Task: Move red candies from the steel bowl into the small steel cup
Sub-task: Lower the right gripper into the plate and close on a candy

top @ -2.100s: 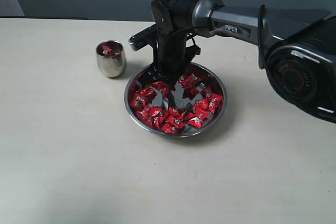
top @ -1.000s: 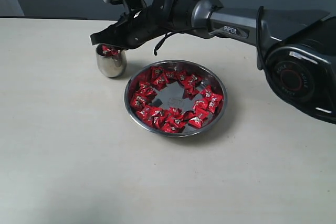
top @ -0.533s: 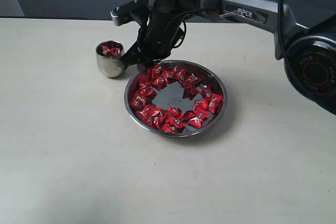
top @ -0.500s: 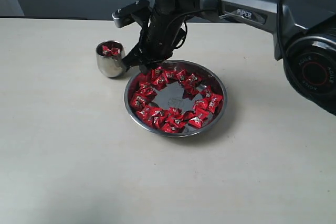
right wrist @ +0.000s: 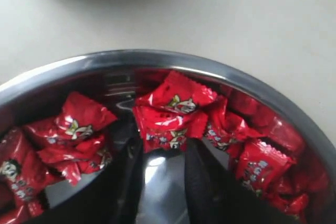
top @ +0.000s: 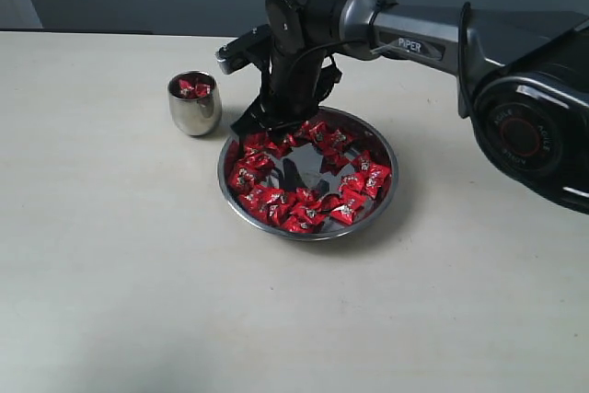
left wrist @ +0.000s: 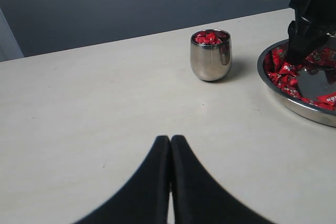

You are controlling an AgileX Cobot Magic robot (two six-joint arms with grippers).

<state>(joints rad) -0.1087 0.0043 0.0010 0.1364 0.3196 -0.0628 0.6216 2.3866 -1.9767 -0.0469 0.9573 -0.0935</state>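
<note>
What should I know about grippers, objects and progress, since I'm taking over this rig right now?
Left gripper: shut, empty, over the table.
Right gripper: open, down in the steel bowl, tips at the red candies near its rim.
Small steel cup: upright beside the bowl, not touching, a few candies inside.
Done: those few.
Left: most candies lie in the bowl; grasp one and carry it to the cup.

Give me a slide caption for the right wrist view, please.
Open fingers inside the steel bowl, aimed at red candies along its rim.
</note>
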